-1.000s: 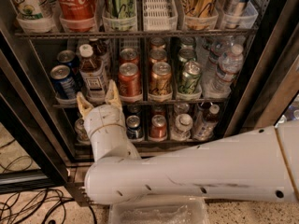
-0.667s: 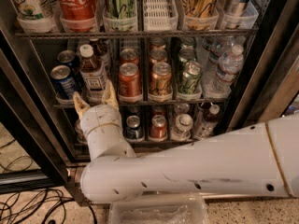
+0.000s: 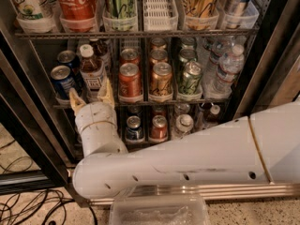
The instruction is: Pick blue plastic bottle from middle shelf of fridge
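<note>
The white two-finger gripper [image 3: 91, 96] is pictured at the front edge of the thin dark wire middle shelf [image 3: 187, 100] of the black-framed glass-door fridge [image 3: 33, 139], its tan fingertips [image 3: 107, 92] spread apart and clasping nothing. The small clear plastic bottle of dark drink with a white cap [image 3: 91, 71] is seen at the gripper's 12 o'clock, its base hidden behind the fingertips. Blue soda cans [image 3: 62, 78] are ranged at the bottle's 9 o'clock and a red can [image 3: 130, 80] at its 3 o'clock. Much of the lowest rack is blocked by the thick white arm [image 3: 187, 158]. Contact between fingertips and bottle cannot be made out.
</note>
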`<state>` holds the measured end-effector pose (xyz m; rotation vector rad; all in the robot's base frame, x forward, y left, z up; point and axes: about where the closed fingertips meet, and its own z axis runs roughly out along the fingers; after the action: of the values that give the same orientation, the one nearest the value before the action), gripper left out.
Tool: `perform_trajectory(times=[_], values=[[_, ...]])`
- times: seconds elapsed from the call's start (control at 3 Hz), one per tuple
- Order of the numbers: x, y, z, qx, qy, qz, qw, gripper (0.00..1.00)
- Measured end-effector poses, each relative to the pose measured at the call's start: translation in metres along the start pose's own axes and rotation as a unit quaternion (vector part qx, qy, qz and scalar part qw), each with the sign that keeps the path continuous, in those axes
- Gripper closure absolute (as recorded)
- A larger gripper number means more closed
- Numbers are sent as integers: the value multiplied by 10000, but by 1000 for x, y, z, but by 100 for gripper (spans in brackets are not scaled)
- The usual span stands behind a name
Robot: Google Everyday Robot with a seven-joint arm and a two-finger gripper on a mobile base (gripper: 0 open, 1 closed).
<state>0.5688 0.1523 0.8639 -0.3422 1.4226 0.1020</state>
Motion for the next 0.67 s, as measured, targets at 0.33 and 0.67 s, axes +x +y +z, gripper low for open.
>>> perform_trajectory(times=[0.33, 0.67], values=[[3, -2, 5, 177, 51, -56, 9998, 33], [7, -4, 10, 303, 111, -94, 9994, 34]])
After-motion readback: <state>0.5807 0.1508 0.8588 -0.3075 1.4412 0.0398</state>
